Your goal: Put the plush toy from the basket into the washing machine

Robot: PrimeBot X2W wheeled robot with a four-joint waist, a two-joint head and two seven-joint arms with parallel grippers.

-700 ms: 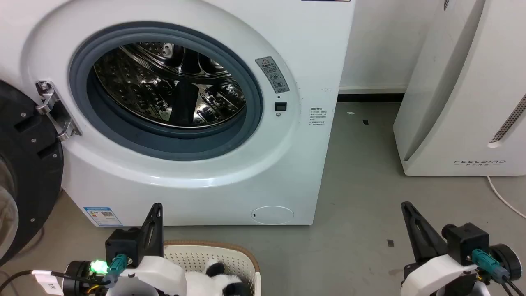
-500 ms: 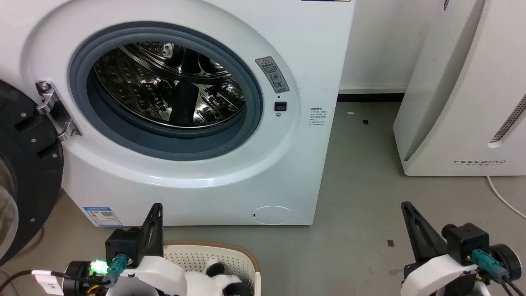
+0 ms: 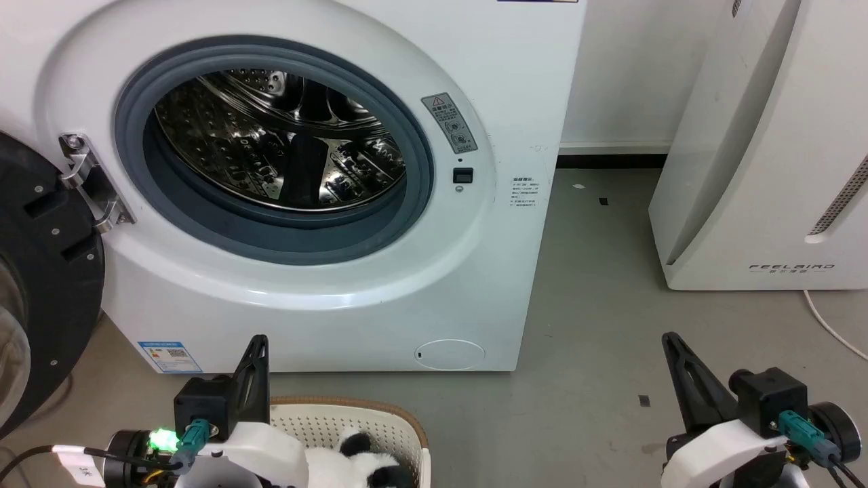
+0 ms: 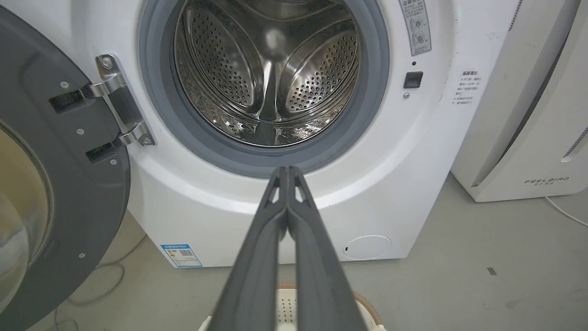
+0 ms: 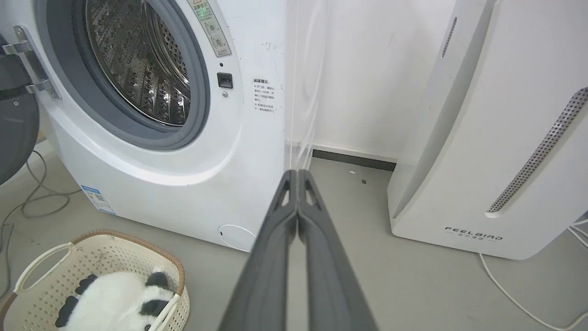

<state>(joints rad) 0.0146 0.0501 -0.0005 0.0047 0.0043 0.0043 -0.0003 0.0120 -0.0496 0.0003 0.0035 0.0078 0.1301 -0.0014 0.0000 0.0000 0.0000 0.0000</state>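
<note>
Plush toy [image 5: 115,299], fluffy, in perforated oval basket [image 5: 105,253]; left end effector [image 4: 287,171] and right end effector [image 5: 297,174] both tip-to-tip, empty.

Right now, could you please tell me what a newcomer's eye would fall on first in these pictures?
The large white front-loading washing machine dominates the left and middle, its black round door swung open at far left, baring the perforated steel drum. Before it, a fluffy black-and-white panda plush toy lies in an oval cream basket. A white FEELBIRD appliance stands at right.
</note>
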